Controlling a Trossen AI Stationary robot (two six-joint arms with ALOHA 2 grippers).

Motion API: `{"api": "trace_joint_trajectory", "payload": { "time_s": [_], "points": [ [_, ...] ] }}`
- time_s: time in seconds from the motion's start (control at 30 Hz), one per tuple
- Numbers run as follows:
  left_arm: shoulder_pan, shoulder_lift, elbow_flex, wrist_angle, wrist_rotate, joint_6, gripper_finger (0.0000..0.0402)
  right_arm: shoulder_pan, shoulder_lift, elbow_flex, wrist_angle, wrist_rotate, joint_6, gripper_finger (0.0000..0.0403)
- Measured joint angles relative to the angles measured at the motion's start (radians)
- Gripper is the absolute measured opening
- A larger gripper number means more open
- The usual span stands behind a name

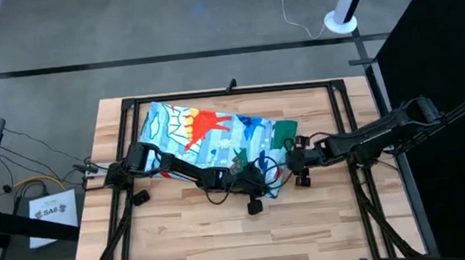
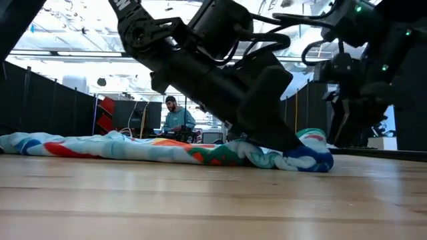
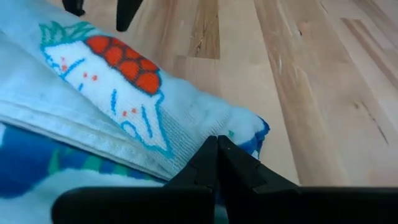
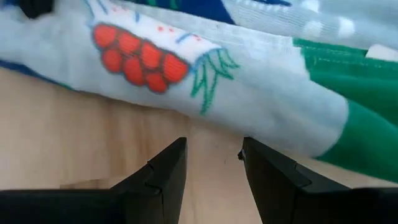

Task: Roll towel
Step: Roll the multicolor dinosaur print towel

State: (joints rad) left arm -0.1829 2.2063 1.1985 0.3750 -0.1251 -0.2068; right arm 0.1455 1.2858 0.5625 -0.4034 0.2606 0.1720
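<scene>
Because the towel lies as a long, loosely folded band across the far half of the table, with only its right-hand end bunched into a soft lump, the roll looks barely begun and could easily slacken. Its cloth is thick, looped terry, pale blue with a red and orange motif, white shapes and a green border at the right end; it sags and creases rather than holding a form, so any turn made in it will likely spring open unless pressed down.

At that bunched end the left gripper sits low on the cloth, its two dark fingers closed tip to tip; whether a fold of towel is pinched between them I cannot tell. If it holds only the top layer, pulling could peel that layer off and leave the rest flat, giving a skewed, cone-shaped roll.

Just off the green edge, the right gripper hovers over bare wood with its fingers parted and nothing between them. Coming in too low, it might catch the hem and drag the whole band sideways on the smooth, varnished planks, since nothing pins the far left end
</scene>
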Motion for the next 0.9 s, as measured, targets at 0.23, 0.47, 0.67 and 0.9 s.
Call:
{"api": "trace_joint_trajectory", "payload": {
  "time_s": [0.23, 0.47, 0.67, 0.9],
  "points": [
    [-0.022, -0.001, -0.013, 0.014, -0.021, -0.026, 0.0, -0.03, 0.027, 0.018, 0.074, 0.0, -0.076, 0.0146],
    [-0.023, -0.001, -0.014, 0.014, -0.021, -0.042, 0.0, -0.065, 0.014, 0.04, 0.082, 0.0, -0.11, 0.0146],
    [-0.024, -0.001, -0.014, 0.014, -0.02, -0.068, 0.0, -0.082, 0.002, 0.044, 0.082, 0.0, -0.106, 0.0146],
    [-0.018, -0.001, -0.014, 0.016, -0.009, -0.094, 0.0, -0.068, -0.005, 0.085, 0.072, 0.003, -0.15, 0.0146]
  ]
}}
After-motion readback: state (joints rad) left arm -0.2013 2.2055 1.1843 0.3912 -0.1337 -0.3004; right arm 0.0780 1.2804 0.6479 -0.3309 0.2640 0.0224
